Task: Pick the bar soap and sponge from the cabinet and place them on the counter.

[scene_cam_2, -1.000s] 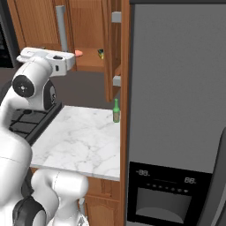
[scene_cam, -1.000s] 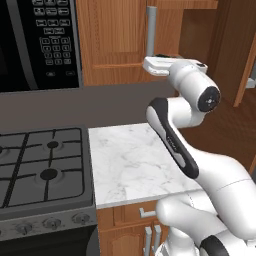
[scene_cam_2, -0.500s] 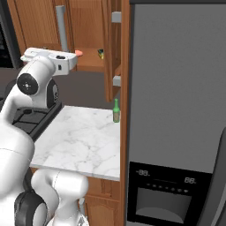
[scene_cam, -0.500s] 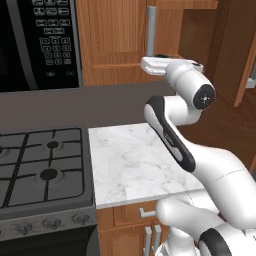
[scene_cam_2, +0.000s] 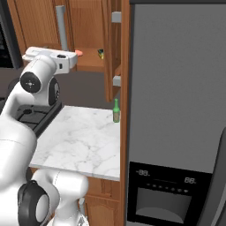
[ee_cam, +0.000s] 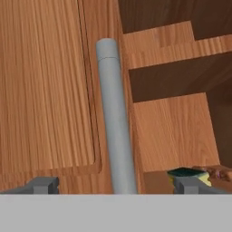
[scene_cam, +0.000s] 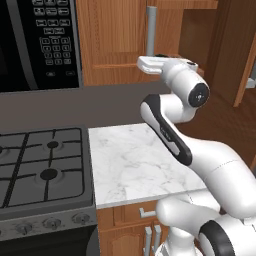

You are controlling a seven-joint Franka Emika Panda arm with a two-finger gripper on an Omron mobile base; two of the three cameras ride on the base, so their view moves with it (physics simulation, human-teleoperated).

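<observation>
The cabinet has its left door shut and its right side standing open. On the open shelf lie the salmon-pink bar soap and, to its right, the yellow-and-green sponge. My hand is raised in front of the shut door's grey bar handle. In the hand view my gripper is open, and the handle runs up between its two fingertips. The sponge peeks out just behind the right fingertip. The white marble counter lies below.
A black gas stove sits left of the counter and a microwave hangs above it. A green bottle stands at the counter's back right corner, against the tall grey fridge. The open cabinet door juts out edge-on.
The hand has edged slightly up and closer to the cabinet door handle. The jaws have stayed open and nothing has been taken hold of.
</observation>
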